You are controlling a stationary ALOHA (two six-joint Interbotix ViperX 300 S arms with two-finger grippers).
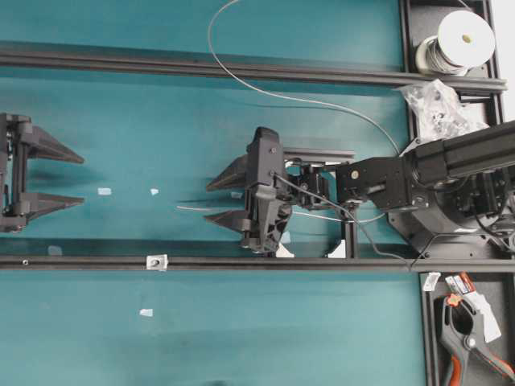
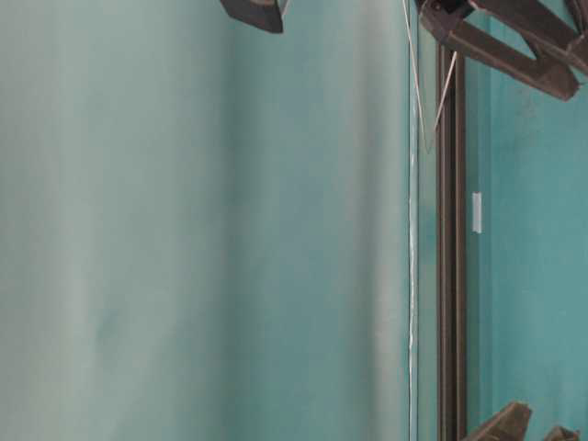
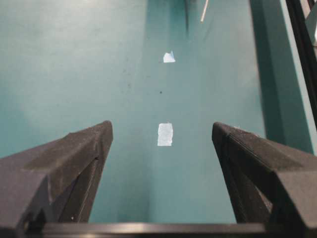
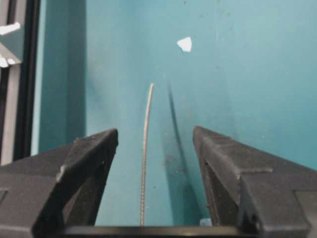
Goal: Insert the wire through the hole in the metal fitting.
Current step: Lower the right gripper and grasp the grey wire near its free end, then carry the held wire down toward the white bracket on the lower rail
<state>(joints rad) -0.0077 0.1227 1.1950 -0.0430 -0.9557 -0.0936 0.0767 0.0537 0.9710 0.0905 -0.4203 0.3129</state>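
Observation:
The wire point(image 1: 273, 95) curves in from the top and runs right, then its free end passes under my right gripper point(image 1: 207, 203) and stops just left of it. In the right wrist view the wire point(image 4: 145, 148) hangs above the teal mat between the spread fingers of the right gripper point(image 4: 156, 131), touching neither. The metal fitting point(image 1: 154, 262), a tiny silvery square with a dark hole, sits on the near black rail, below and left of that gripper. My left gripper point(image 1: 83, 178) stands open at the far left; between the fingers of the left gripper point(image 3: 162, 126) is only mat and a tape scrap point(image 3: 165, 134).
Two black rails point(image 1: 241, 71) point(image 1: 80, 262) cross the mat. Small white tape scraps point(image 1: 104, 191) lie between the grippers. At the right are a wire spool point(image 1: 463, 39), a plastic bag of parts point(image 1: 438, 108) and a black-and-orange clamp point(image 1: 467, 338).

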